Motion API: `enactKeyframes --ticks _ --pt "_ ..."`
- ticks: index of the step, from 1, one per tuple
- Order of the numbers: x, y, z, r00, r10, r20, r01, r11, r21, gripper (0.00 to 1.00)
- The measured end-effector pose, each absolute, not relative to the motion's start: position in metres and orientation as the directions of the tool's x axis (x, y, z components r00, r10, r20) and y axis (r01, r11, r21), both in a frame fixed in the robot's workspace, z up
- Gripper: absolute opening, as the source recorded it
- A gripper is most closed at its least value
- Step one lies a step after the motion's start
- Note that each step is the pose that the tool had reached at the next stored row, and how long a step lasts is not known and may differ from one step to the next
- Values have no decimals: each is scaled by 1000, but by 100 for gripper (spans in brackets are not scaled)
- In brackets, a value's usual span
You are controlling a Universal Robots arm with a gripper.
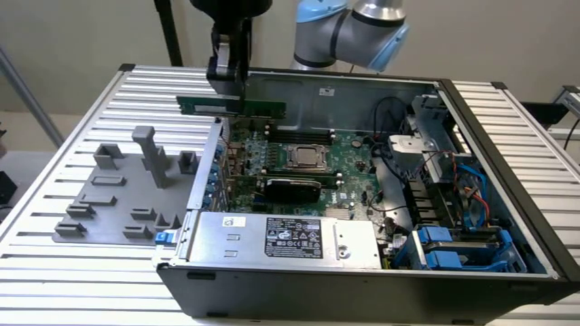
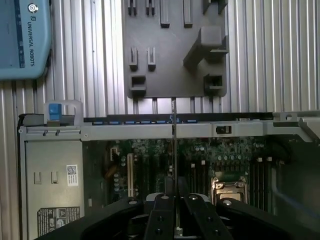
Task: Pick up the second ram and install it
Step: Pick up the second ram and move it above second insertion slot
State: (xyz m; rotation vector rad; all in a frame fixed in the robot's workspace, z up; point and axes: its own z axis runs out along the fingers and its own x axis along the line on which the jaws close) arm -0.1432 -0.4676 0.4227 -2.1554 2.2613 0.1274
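The ribbed metal worktop [image 1: 54,285] carries an open computer case [image 1: 363,299] lying on its side, which takes up most of the exterior view's right and middle. Inside it the green motherboard [image 1: 354,153] lies flat, with the processor socket [image 1: 305,157] near its middle. A grey power supply box [image 1: 281,238] with a label sits along the near wall of the case, and blue drive brackets [image 1: 453,251] fill the near corner on the exterior view's right.

Just beside the case, on the exterior view's left, a grey plastic holder tray [image 1: 100,204] with upright posts lies on the worktop.

The robot arm [image 1: 363,27] reaches in from the far side. Its dark hand [image 1: 227,95] hangs over the far corner of the case, on the exterior view's left, above the case wall that faces the tray.

The hand is clamped on the second ram [image 1: 263,107], a thin green stick held level in the air, clear of the motherboard and well above it. In the wrist view the stick is seen edge-on as a thin line running out from between the fingers [image 2: 162,215], crossing over the case wall towards the tray.
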Motion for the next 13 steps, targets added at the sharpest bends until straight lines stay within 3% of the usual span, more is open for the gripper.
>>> enactKeyframes --ticks 13 --pt "-84 -460 416 -49 -997 -67 -998 46 49 13"
